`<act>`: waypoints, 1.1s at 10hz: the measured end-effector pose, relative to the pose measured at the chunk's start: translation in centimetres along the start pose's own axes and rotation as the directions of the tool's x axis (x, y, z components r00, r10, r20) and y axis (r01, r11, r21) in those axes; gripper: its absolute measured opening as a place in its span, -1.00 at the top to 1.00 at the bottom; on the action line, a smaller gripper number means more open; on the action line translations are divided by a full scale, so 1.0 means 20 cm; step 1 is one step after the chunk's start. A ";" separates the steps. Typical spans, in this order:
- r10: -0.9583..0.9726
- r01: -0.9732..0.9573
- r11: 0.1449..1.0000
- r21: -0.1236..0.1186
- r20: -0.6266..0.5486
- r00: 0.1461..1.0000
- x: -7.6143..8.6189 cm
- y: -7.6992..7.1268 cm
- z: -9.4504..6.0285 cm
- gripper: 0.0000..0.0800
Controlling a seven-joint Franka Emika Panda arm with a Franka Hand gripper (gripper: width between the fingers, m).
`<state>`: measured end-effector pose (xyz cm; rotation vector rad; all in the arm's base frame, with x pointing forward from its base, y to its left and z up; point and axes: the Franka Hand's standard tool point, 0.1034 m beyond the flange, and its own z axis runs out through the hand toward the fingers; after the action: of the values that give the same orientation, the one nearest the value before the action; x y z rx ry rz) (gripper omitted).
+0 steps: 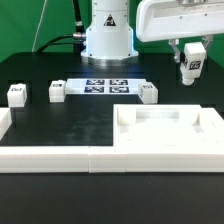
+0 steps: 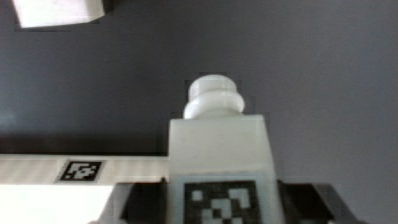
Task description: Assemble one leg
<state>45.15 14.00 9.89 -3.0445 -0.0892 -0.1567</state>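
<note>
Gripper (image 1: 191, 58): raised above the surface at the exterior view's right, closed narrow on one leg (image 1: 191, 67), which hangs clear of everything below it. Held leg: small white square-sectioned block with a black-and-white tag on the face turned to the exterior camera. In the wrist view the same leg (image 2: 222, 150) fills the middle, with dark fingers (image 2: 139, 205) pressed to two opposite sides, a tag on its near face and a rounded peg (image 2: 214, 95) at its far end. Loose legs: three, standing on the surface (image 1: 60, 125), well apart from one another. The first (image 1: 16, 94) is at the exterior view's far left, the second (image 1: 56, 91) near the marker board's left end, the third (image 1: 148, 92) just beside its right end. Marker board (image 1: 108, 87): thin, flat, white, with several tags, lying in front of the robot base (image 1: 107, 35). One side of the tray, with a tag, shows in the wrist view (image 2: 80, 168), partly hidden behind the held leg. Tray (image 1: 170, 128): large white rectangular piece with raised walls, at the exterior view's right, nearer the camera than the gripper. Rail (image 1: 50, 157): low, white, along the front of the surface, turning up the exterior view's left side. Surface: black, matte. White object (image 2: 54, 12): cut off at the wrist picture's edge; what it is cannot be told.
</note>
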 end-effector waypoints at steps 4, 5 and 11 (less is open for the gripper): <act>-0.120 0.120 0.993 0.003 -0.042 0.992 0.26 0.02 0.03 0.28; -0.122 0.122 0.993 0.004 -0.043 0.992 0.25 0.01 0.03 0.28; -0.174 0.176 0.984 -0.019 -0.265 0.948 0.39 0.08 0.01 0.28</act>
<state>53.04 12.94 10.33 -2.9732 -0.3396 -0.5741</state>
